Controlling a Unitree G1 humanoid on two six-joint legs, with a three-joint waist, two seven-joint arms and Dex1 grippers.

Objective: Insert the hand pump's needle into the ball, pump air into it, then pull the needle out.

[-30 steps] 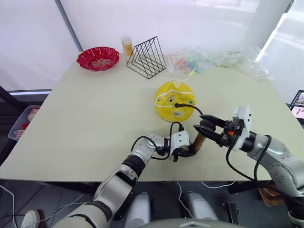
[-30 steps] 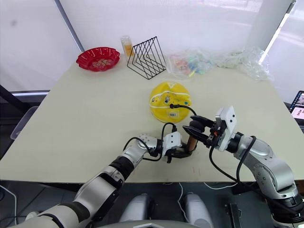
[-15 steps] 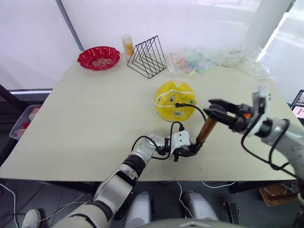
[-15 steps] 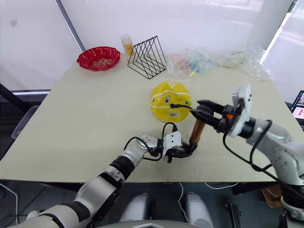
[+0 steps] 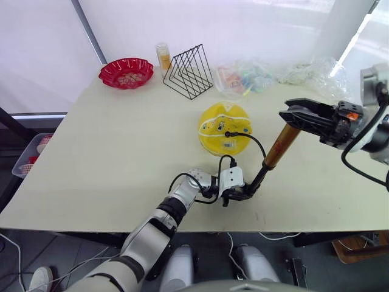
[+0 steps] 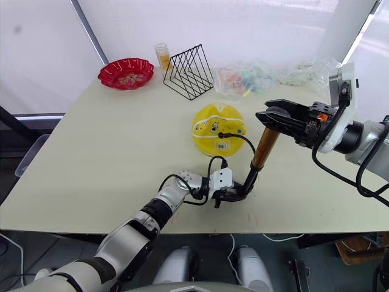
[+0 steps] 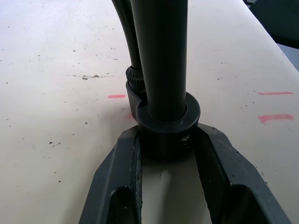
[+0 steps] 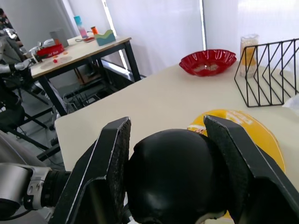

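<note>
You've got the hand pump (image 5: 275,153) stretched right out here, base end down near the front edge of the table (image 5: 109,158), orange-gold barrel raised high and leaning out to your right. Your left gripper (image 7: 164,154) is closed narrow on the pump's black bottom collar, fingers (image 7: 122,163) pressed to either side of it in the wrist view, pinning it to the tabletop. Your right gripper (image 8: 168,154) is clamped on the rounded black handle at the top, both fingers hugging it. The ball (image 5: 224,128) sits mid-table, just beyond the pump base, and the thin black hose (image 5: 255,141) loops from the base up to the needle (image 5: 229,134), whose connector is seated at the ball's near side; the pin itself is too small to make out. You look to be at the top of a stroke, so the next push goes straight down the rod's line. That rod is thin and stiff, so I'd expect a sideways shove to bind it. The round handle looks slick, so keep the squeeze centred. The ball is light and free to roll, and the hose is floppy, so a jerk could tug the needle loose. Hold that collar firm. Red bowl (image 5: 126,73) and wire rack (image 5: 188,74) are well apart at the back.
</note>
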